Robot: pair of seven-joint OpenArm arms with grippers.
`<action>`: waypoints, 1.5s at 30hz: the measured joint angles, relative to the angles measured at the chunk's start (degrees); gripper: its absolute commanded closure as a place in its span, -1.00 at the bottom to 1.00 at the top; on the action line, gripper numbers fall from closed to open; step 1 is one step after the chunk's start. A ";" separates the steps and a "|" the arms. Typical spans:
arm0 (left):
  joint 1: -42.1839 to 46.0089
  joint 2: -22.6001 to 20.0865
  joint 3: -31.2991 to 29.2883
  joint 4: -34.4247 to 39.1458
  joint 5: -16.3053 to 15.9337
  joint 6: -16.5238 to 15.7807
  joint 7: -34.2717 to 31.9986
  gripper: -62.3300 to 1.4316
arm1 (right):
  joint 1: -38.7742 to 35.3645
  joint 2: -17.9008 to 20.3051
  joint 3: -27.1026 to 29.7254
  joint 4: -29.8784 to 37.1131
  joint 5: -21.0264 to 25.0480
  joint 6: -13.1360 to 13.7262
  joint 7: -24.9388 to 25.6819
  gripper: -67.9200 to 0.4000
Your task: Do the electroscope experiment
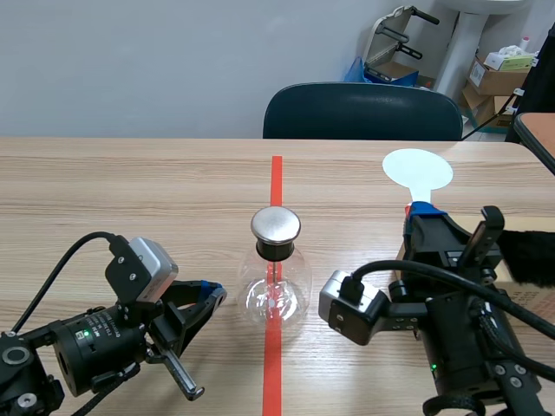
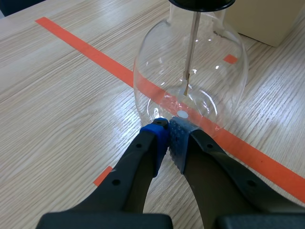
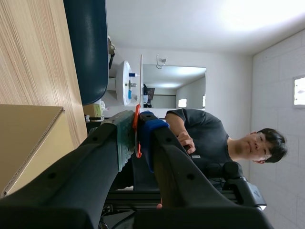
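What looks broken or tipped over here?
Nothing stands out. The glass electroscope stands upright and whole on the red tape line, and the right gripper holds a white round paddle.

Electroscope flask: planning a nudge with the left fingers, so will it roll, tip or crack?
Probably fragile: the electroscope flask is clear glass. Its round belly may rock or slide; the metal cap likely makes it top-heavy.
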 measured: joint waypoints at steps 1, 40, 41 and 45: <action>0.00 0.00 0.00 0.00 0.00 0.00 0.00 0.83 | 0.00 0.00 0.00 0.00 0.00 0.00 0.46 0.93; 0.00 0.00 0.00 0.00 0.00 0.00 0.00 0.83 | -1.57 0.33 0.00 0.00 0.00 -0.24 36.24 0.93; 0.00 0.00 0.00 0.00 0.00 0.00 0.00 0.83 | -1.57 0.33 0.00 0.00 0.00 -0.24 36.24 0.93; 0.00 0.00 0.00 0.00 0.00 0.00 0.00 0.83 | -1.57 0.33 0.00 0.00 0.00 -0.24 36.24 0.93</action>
